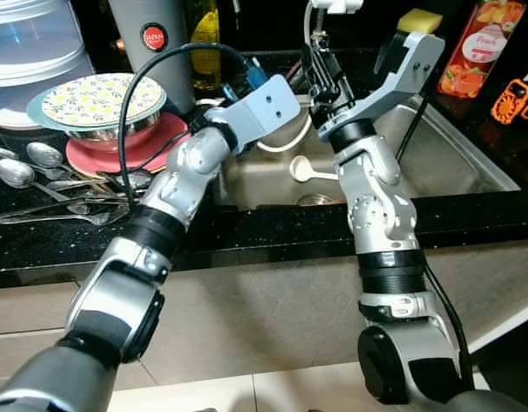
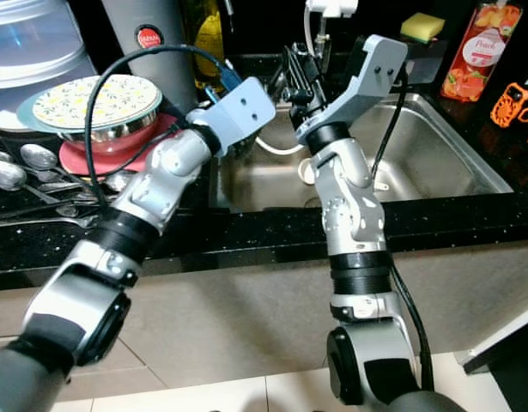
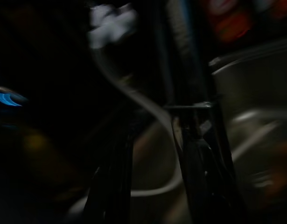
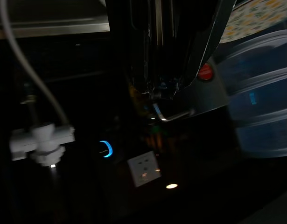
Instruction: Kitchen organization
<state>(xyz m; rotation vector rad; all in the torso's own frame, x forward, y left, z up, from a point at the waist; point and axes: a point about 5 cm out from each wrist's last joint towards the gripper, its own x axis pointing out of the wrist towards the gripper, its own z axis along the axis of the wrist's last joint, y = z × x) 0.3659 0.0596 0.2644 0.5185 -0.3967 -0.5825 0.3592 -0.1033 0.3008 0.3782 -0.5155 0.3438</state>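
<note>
A steel sink (image 1: 470,163) is set into a black counter (image 1: 272,227), and a white ladle (image 1: 311,170) lies on the sink floor near the drain. Both arms reach over the sink's back left corner. The right gripper (image 1: 319,64) points up toward a white tap (image 1: 332,7) with a pale hose; its black fingers are bunched close in front of the tap, and whether they grip anything cannot be told. The left gripper (image 3: 155,168) is hidden behind its grey wrist block in the head views; the dark, blurred left wrist view shows two fingers (image 3: 199,172) standing apart, with the hose passing between or behind them.

On the counter left of the sink, a steel bowl (image 1: 109,130) sits on a red plate (image 1: 152,146) and is covered by a patterned plate (image 1: 100,96). Spoons (image 1: 27,167) lie beside them. Behind stand a grey canister (image 1: 152,43) and a clear plastic container (image 1: 32,43). A yellow sponge (image 1: 420,21) and a red juice carton (image 1: 482,47) sit behind the sink.
</note>
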